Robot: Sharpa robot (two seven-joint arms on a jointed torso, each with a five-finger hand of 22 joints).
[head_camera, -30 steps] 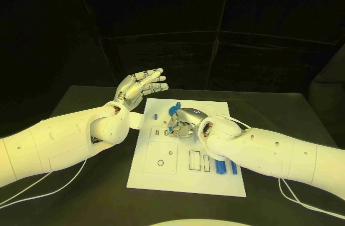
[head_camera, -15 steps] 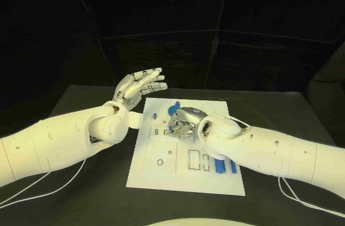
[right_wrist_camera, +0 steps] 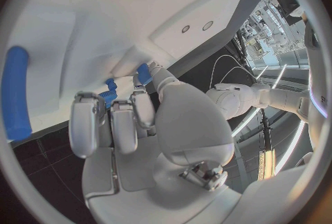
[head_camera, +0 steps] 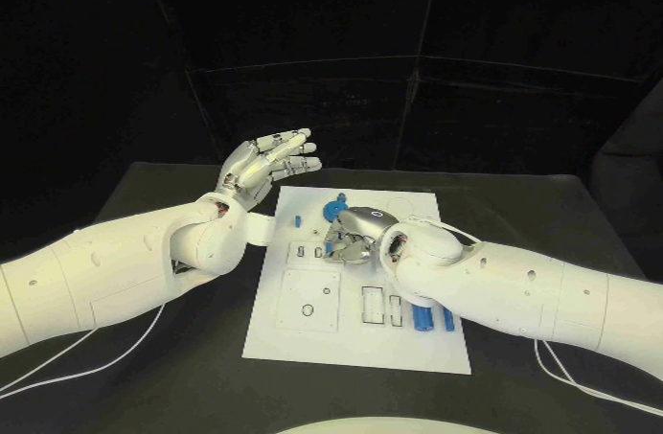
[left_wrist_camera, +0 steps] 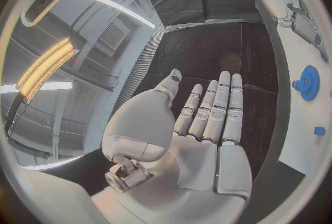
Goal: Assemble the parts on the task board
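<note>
The white task board [head_camera: 359,338] lies in the middle of the black table. My right hand [head_camera: 356,233] is bent down over the board's upper middle, knuckles up. Its fingertips [right_wrist_camera: 138,103] pinch a small blue part [right_wrist_camera: 143,74] against the board [right_wrist_camera: 83,25]. A blue gear [head_camera: 336,207] sits just beyond that hand, also seen as the gear [left_wrist_camera: 306,83] from the left wrist. My left hand [head_camera: 269,161] hovers raised off the board's far left corner, palm [left_wrist_camera: 187,152] flat, fingers straight and apart, holding nothing.
Two blue pegs [head_camera: 432,320] lie in the board's lower right, beside rectangular slots [head_camera: 375,307]. A tiny blue piece [head_camera: 299,221] stands near the board's left edge. A long blue cylinder [right_wrist_camera: 15,94] lies on the board. White cables trail off both arms.
The left hand's fingers have stayed still in the air. The right hand stays bent over the same spot on the board.
</note>
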